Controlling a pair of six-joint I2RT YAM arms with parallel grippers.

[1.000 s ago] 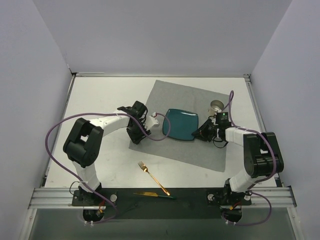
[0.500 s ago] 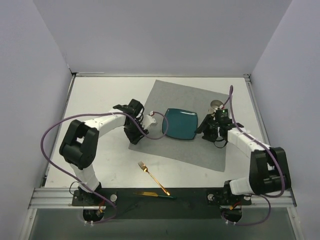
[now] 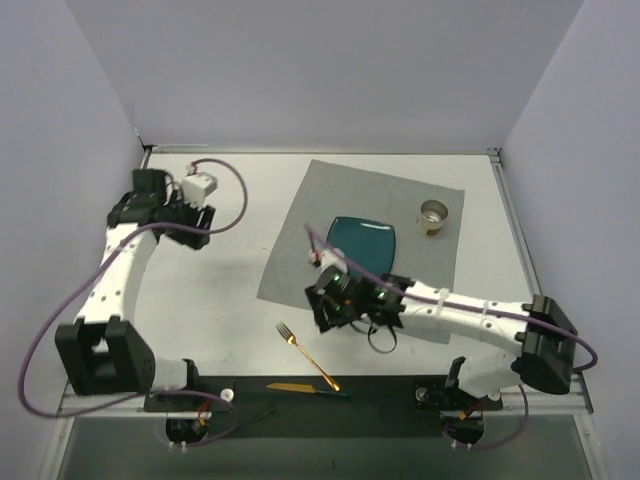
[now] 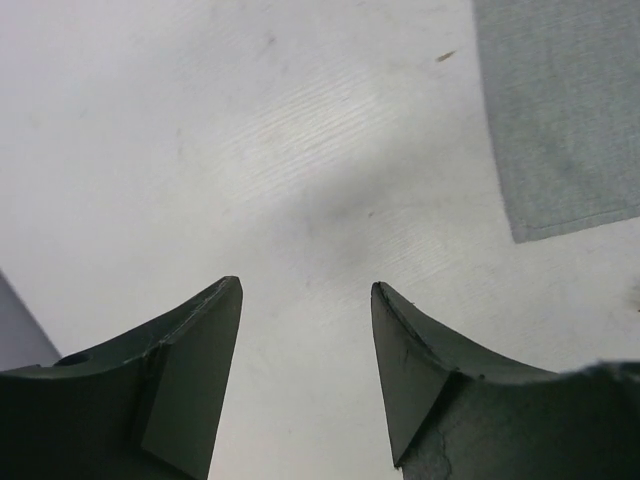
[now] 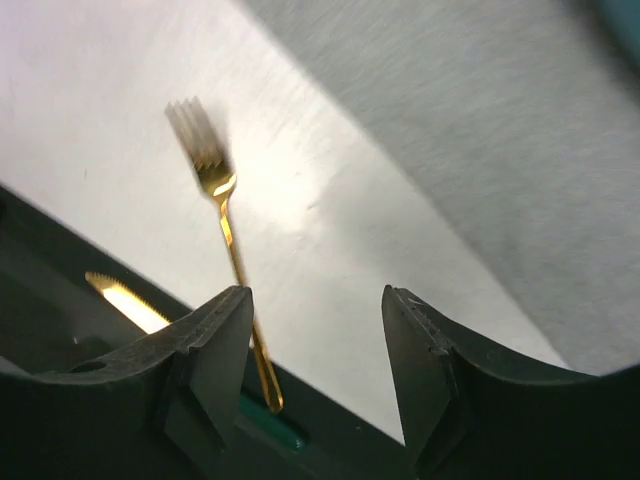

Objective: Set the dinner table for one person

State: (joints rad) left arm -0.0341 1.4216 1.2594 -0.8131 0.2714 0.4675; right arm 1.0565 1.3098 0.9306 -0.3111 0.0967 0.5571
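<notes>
Over the table [image 3: 220, 290] near its front edge, the right tool [image 5: 315, 300] hangs released beside the gold fork [image 5: 218, 184]; its thin flat handle could skid from a pinch toward the knife [image 5: 125, 300]. Far off, the left tool [image 4: 305, 290] gapes empty.

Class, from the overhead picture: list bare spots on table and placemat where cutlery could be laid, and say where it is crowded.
Bare: the dinner table between left pincer and placemat; the placemat strip left of the plate; the placemat on the near side of the cup. Crowded: the near edge, around fork, knife and right pincer.
</notes>
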